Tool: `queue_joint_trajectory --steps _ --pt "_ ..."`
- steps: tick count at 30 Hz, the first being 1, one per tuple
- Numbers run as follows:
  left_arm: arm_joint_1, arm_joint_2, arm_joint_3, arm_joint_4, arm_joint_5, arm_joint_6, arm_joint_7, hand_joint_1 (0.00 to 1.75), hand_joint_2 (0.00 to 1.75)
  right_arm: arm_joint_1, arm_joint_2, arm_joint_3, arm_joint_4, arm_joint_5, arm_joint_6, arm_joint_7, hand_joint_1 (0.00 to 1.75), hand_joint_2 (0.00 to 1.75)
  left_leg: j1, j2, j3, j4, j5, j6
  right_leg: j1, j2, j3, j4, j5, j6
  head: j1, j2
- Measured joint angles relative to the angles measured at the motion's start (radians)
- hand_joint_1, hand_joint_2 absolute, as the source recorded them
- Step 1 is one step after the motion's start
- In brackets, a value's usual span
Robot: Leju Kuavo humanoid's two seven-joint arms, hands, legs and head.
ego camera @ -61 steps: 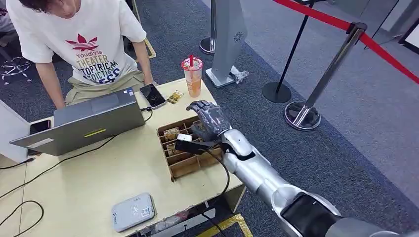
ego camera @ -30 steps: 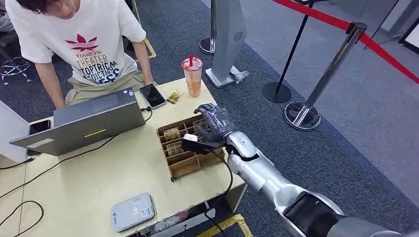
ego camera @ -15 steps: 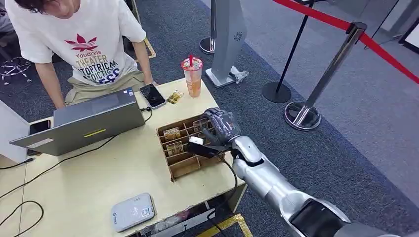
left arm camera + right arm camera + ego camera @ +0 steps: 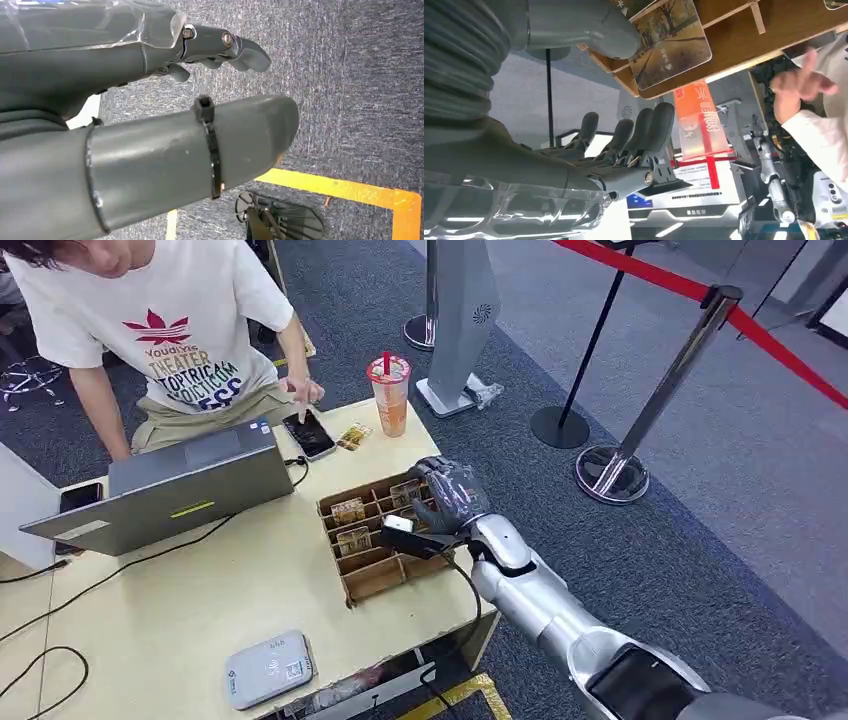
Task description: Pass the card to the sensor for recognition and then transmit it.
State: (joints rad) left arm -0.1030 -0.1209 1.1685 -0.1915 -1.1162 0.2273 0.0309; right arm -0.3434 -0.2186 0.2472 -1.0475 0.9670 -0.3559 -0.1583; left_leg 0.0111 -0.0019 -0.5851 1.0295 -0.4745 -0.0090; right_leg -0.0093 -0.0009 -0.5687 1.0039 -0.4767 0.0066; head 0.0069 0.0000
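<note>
I see pale wooden table (image 4: 200, 600) filling left half of head view. On it: grey laptop (image 4: 165, 490) at upper left, dark phone (image 4: 308, 433) beyond it, orange drink cup (image 4: 390, 395) at far corner, brown divided card tray (image 4: 375, 535) near right edge, grey card reader (image 4: 268, 668) at near edge, black cables (image 4: 110, 575) trailing left.

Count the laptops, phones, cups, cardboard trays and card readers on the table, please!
Laptop: 1
Phones: 2
Drink cup: 1
Cardboard tray: 1
Card reader: 1
Total: 6
</note>
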Motion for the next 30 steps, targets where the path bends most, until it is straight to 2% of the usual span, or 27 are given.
queue_joint_trajectory --steps 7,10,14,17,23,24,30 --pt "0.0 0.0 0.0 0.0 0.0 -0.003 0.0 0.0 0.0 -0.004 0.0 0.0 0.001 0.003 0.007 -0.004 0.82 1.75 0.0 0.0 0.0 0.0 0.0 0.0 0.0 0.0 0.0 0.0 0.0 0.0 0.0 0.0" --pt "0.0 0.0 0.0 0.0 0.0 -0.003 0.0 0.0 0.0 -0.006 0.0 0.0 0.002 0.003 0.01 -0.006 0.87 1.75 0.0 0.0 0.0 0.0 0.0 0.0 0.0 0.0 0.0 0.0 0.0 0.0 0.0 0.0" --pt "0.0 0.0 0.0 0.0 0.0 -0.004 0.0 0.0 0.0 -0.008 0.0 0.0 0.002 0.003 0.01 -0.006 0.82 1.75 0.0 0.0 0.0 0.0 0.0 0.0 0.0 0.0 0.0 0.0 0.0 0.0 0.0 0.0" --pt "0.0 0.0 -0.001 0.0 -0.004 -0.006 0.0 0.0 0.0 -0.011 0.0 0.0 0.002 0.003 0.011 -0.006 0.87 1.75 0.0 0.0 0.0 0.0 0.0 0.0 0.0 0.0 0.0 0.0 0.0 0.0 0.0 0.0" --pt "-0.003 0.0 -0.004 0.0 -0.009 -0.006 0.005 0.0 0.0 -0.016 0.0 0.0 0.003 0.002 0.013 -0.006 0.84 1.75 0.0 0.0 0.0 0.0 0.0 0.0 0.0 0.0 0.0 0.0 0.0 0.0 0.0 0.0" --pt "-0.004 0.0 -0.004 0.0 -0.009 -0.006 0.006 0.0 0.0 -0.017 0.0 0.0 0.004 0.002 0.013 -0.006 0.89 1.75 0.0 0.0 0.0 0.0 0.0 0.0 0.0 0.0 0.0 0.0 0.0 0.0 0.0 0.0" --pt "-0.005 0.0 -0.005 0.0 -0.009 -0.006 0.01 0.0 0.0 -0.026 0.0 0.001 0.012 0.002 0.022 -0.008 0.8 1.75 0.0 0.0 0.0 0.0 0.0 0.0 0.0 0.0 0.0 0.0 0.0 0.0 0.0 0.0"
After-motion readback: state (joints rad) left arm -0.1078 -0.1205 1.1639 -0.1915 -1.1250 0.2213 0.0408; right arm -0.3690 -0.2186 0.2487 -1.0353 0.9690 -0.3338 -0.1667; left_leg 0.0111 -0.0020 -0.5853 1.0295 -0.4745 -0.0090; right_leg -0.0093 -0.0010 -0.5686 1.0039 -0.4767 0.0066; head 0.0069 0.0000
